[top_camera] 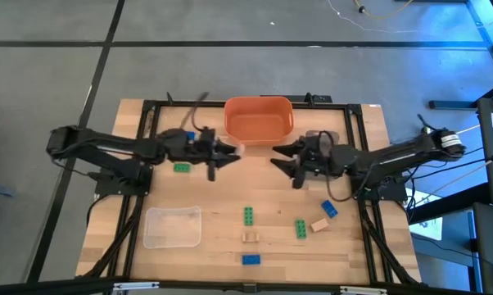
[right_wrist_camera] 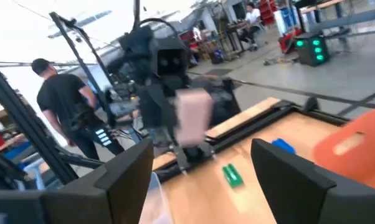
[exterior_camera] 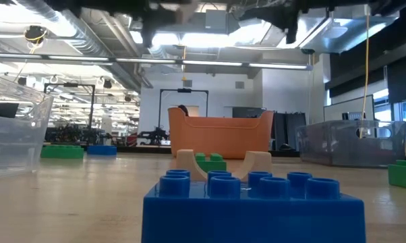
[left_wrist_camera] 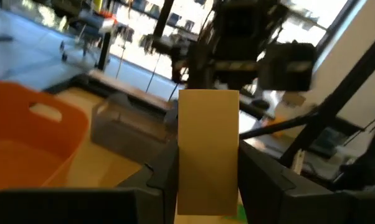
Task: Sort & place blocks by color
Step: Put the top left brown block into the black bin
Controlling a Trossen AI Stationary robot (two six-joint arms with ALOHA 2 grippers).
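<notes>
1. We see the left gripper (top_camera: 230, 153) clamping a tan block (left_wrist_camera: 207, 149) beside the orange bowl (top_camera: 259, 117).
2. We see the right gripper (top_camera: 279, 156), jaws apart and empty, facing it.
3. Loose blocks (top_camera: 252, 215) lie near the table's (top_camera: 222, 246) front.

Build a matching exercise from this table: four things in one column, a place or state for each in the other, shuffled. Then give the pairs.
Things
1. tan block
2. right end effector
3. orange bowl
4. clear tray

Places and states
A. open, nothing between its fingers
B. at the middle of the table's far edge
C. clamped in the left end effector
D. on the near left part of the table

Pairs: 1-C, 2-A, 3-B, 4-D
</notes>
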